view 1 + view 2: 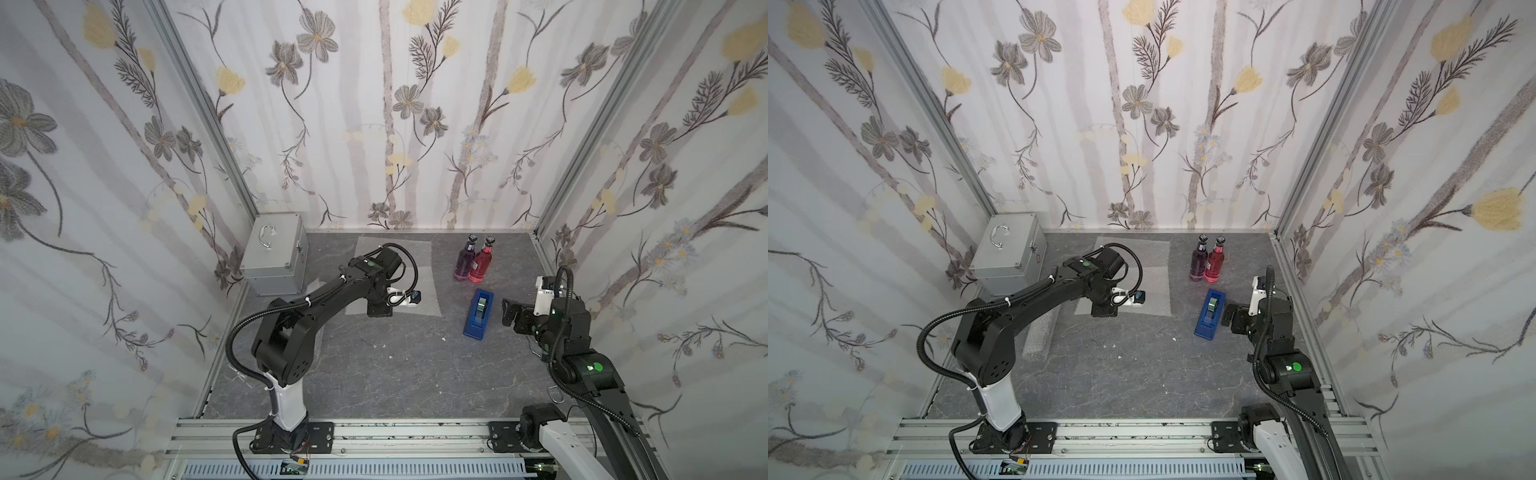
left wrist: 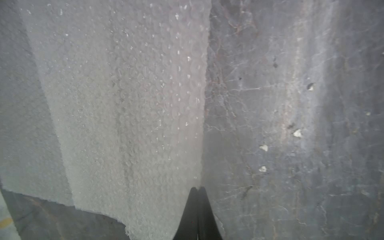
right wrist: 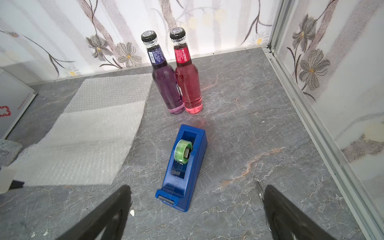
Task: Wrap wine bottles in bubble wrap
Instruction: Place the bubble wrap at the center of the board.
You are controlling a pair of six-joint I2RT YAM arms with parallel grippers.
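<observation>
Two wine bottles stand upright and touching at the back right, one purple (image 1: 464,259) (image 3: 166,83) and one red-pink (image 1: 482,262) (image 3: 190,83). Two overlapping sheets of bubble wrap lie at the back middle, a far one (image 3: 112,91) and a near one (image 1: 424,299) (image 2: 124,104). My left gripper (image 1: 379,313) (image 2: 197,188) points down at the near sheet's front edge, jaws shut on that edge. A roll of bubble wrap (image 1: 1040,336) lies by the left arm. My right gripper (image 1: 507,312) (image 3: 197,188) hovers open just right of the tape dispenser, holding nothing.
A blue tape dispenser (image 1: 478,313) (image 3: 182,166) with a green roll sits in front of the bottles. A silver metal case (image 1: 276,257) stands in the back left corner. Small white scraps (image 1: 390,357) dot the grey marbled floor. Walls close three sides.
</observation>
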